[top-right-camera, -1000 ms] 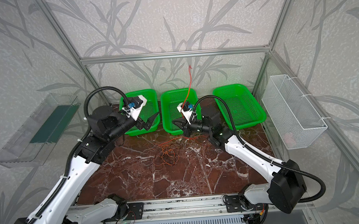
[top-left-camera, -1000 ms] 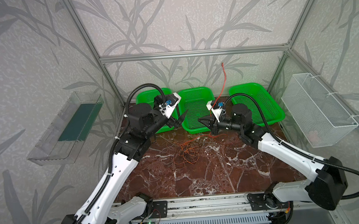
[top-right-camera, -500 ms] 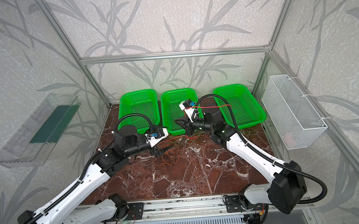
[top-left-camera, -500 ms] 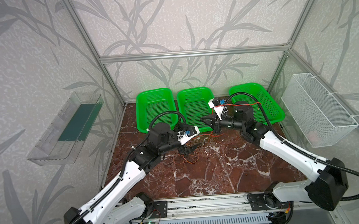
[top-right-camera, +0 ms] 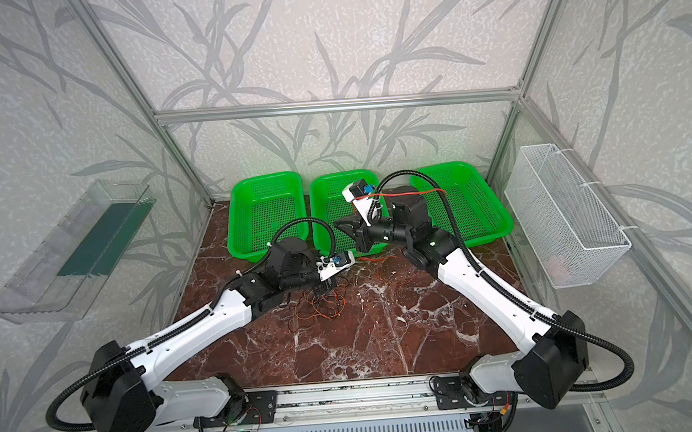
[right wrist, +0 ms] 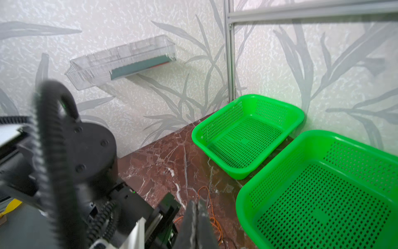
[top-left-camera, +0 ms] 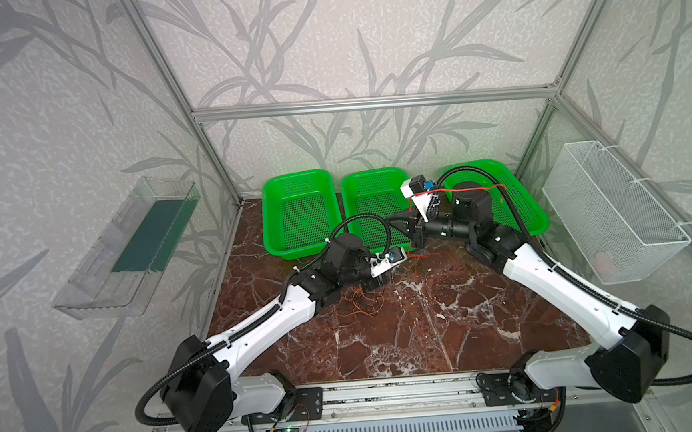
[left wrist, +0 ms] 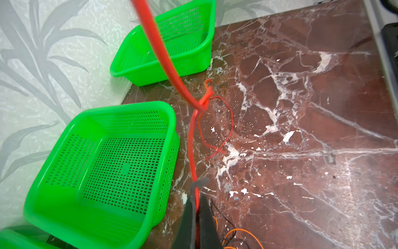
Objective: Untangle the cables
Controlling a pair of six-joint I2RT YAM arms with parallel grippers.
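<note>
Left gripper (left wrist: pixel 197 195) — fingers closed on the red cable (left wrist: pixel 190 146), low over the table (top-left-camera: pixel 428 336). The other cables (top-left-camera: pixel 359 303) lie in a loose orange-and-black tangle just beside it, in front of the green baskets (top-left-camera: pixel 296 179). Right gripper (right wrist: pixel 197 208) — fingers pressed together, raised near the middle basket (top-left-camera: pixel 368 178); whether a cable sits between them cannot be told.

The cables (top-left-camera: pixel 359 303) lie on the table (top-left-camera: pixel 428 336) before three baskets (top-left-camera: pixel 303 222) ranged along its back.
</note>
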